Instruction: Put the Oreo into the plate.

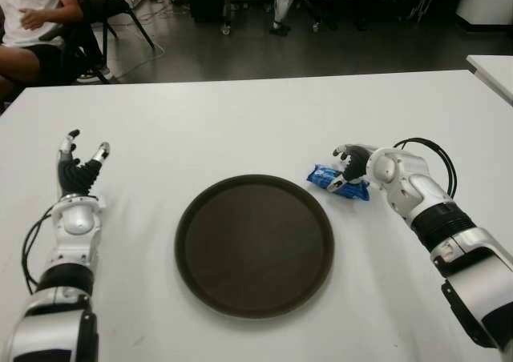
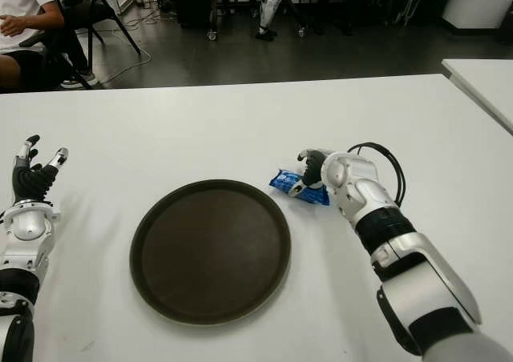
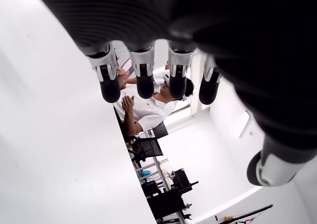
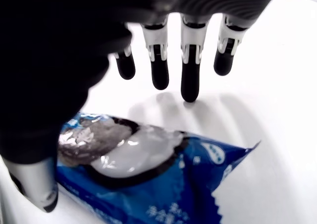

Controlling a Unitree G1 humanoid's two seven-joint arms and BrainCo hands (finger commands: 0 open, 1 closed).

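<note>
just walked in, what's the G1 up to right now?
The right hand is over a blue Oreo packet lying on the white table just right of the dark round plate. In the right wrist view its fingers are extended above the packet, not closed on it, so no grasp yet. The plate holds nothing. The left hand is idle, open, left of the plate. A person sits beyond the table's far left corner.

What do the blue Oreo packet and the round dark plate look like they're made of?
Oreo packet: glossy plastic film, going by its highlights and crinkles under the open right hand. Plate: dark brown with a dull sheen, probably plastic, though that's uncertain.
</note>
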